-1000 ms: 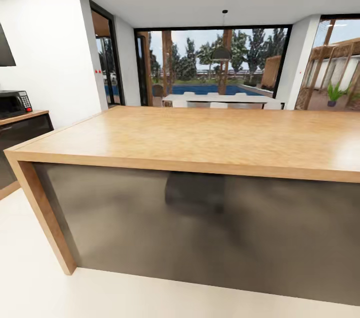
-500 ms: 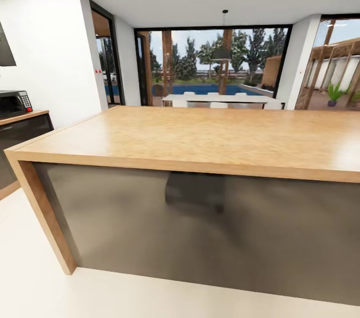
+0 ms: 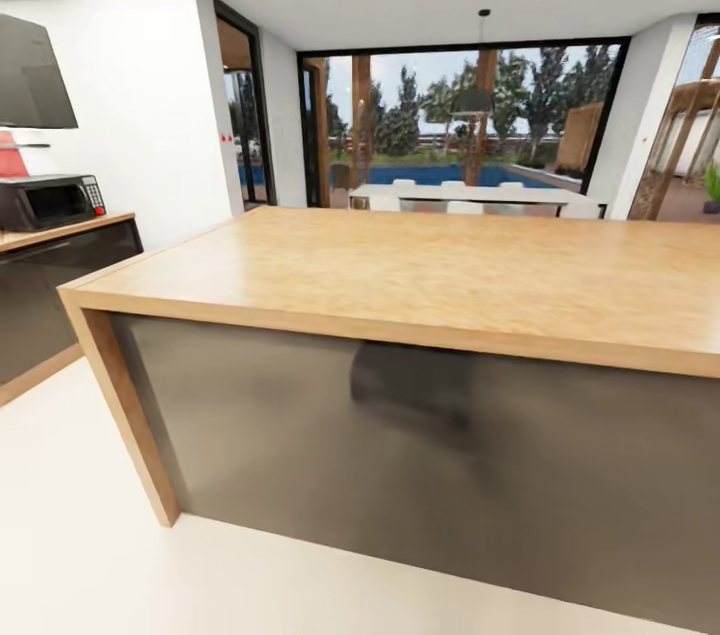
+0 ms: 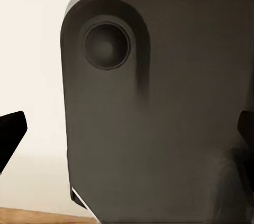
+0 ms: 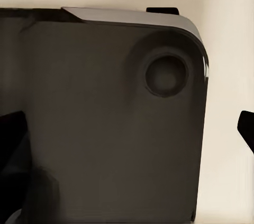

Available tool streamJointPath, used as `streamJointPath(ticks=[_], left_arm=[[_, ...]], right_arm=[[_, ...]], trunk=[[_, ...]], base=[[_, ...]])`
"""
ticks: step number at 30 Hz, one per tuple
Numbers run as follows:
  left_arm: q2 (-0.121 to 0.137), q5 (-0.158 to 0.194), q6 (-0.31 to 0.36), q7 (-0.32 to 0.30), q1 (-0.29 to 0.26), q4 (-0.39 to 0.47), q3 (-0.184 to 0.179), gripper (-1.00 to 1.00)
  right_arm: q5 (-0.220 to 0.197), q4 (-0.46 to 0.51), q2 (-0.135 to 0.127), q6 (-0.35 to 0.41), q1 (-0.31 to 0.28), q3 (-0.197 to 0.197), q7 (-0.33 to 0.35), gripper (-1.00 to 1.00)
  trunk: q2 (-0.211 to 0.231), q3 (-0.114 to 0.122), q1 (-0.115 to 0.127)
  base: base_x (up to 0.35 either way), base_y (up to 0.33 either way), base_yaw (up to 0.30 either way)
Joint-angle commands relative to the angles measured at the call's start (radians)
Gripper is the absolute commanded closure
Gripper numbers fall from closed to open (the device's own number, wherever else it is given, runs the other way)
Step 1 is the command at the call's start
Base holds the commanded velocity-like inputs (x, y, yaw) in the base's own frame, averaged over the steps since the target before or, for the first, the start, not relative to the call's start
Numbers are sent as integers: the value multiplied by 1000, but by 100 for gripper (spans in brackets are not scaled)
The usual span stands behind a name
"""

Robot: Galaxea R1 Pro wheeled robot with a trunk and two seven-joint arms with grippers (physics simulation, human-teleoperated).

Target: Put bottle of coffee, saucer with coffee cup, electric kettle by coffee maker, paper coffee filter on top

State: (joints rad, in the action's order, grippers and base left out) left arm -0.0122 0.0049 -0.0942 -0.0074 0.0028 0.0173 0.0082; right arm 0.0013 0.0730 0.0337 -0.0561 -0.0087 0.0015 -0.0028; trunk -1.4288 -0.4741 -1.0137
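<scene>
Kitchen's big and open, and both wrist cams just look down at the robot's own dark base over pale floor, so the arms seem tucked low; the left gripper and right gripper show only black fingertips spread far apart, holding nothing. Further out sits the wooden island with dark metallic sides. Since a second ago the head view has swung left, bringing more of the microwave and side counter into frame, so I'd guess it's still hunting; no coffee gear in sight.

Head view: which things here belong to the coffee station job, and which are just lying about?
Job: perhaps the wood-topped counter at left; cannot tell.
Lying about: wooden island, microwave, dark wall cabinet, white dining table.
</scene>
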Motion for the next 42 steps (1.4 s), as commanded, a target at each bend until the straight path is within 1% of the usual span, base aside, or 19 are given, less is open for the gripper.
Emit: streamJointPath(ticks=[1, 8, 23, 42], left_arm=[[0, 3, -1, 1, 0, 1, 2, -100], [0, 9, -1, 3, 0, 1, 6, -100], [3, 15, -1, 3, 0, 3, 1, -100], [3, 15, -7, 3, 0, 3, 1, -100]], right_arm=[[0, -1, 0, -4, 0, 0, 0, -100], [0, -1, 0, -4, 0, 0, 0, -100], [0, -1, 0, -4, 0, 0, 0, -100], [0, -1, 0, -4, 0, 0, 0, -100]], trunk=[[7, 1, 4], [56, 16, 31], [161, 47, 88], [294, 88, 161]], base=[[0, 0, 186], [0, 0, 185], [0, 0, 186], [0, 0, 229]])
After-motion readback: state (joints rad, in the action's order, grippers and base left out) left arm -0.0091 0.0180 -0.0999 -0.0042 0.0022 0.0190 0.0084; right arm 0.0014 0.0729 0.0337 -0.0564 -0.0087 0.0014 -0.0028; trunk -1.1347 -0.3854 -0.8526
